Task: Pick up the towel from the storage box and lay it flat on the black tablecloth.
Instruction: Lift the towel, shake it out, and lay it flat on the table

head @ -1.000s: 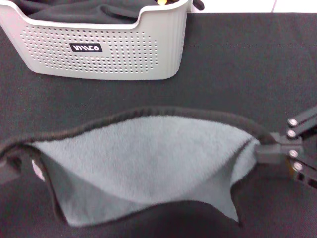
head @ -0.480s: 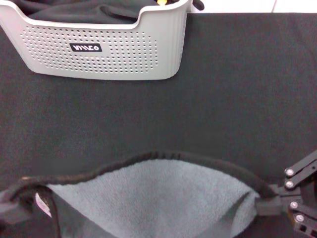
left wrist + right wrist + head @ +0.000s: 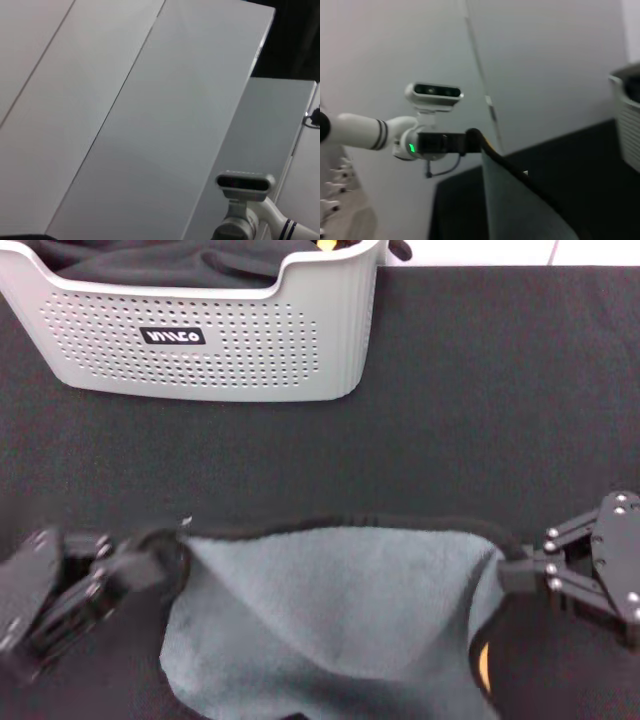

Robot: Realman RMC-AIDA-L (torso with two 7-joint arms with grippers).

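The grey-green towel (image 3: 330, 610) hangs stretched between my two grippers, low over the black tablecloth (image 3: 480, 390). Its black-edged top runs nearly straight and its lower part sags toward the near edge. My left gripper (image 3: 165, 558) is shut on the towel's left corner, and my right gripper (image 3: 512, 575) is shut on the right corner. A bit of yellow reverse side (image 3: 483, 668) shows below the right corner. The storage box (image 3: 250, 340) stands at the back left. In the right wrist view the towel (image 3: 520, 205) runs to the left gripper (image 3: 470, 141).
A dark black fabric bundle (image 3: 150, 260) lies inside the storage box. The box's wall (image 3: 627, 110) also shows in the right wrist view, above the tablecloth (image 3: 570, 160). The left wrist view shows only pale wall panels and the other arm's wrist camera (image 3: 245, 182).
The towel dropped toward the near edge. The left gripper has come into view, moving right, and the towel's top edge is now straighter and shorter.
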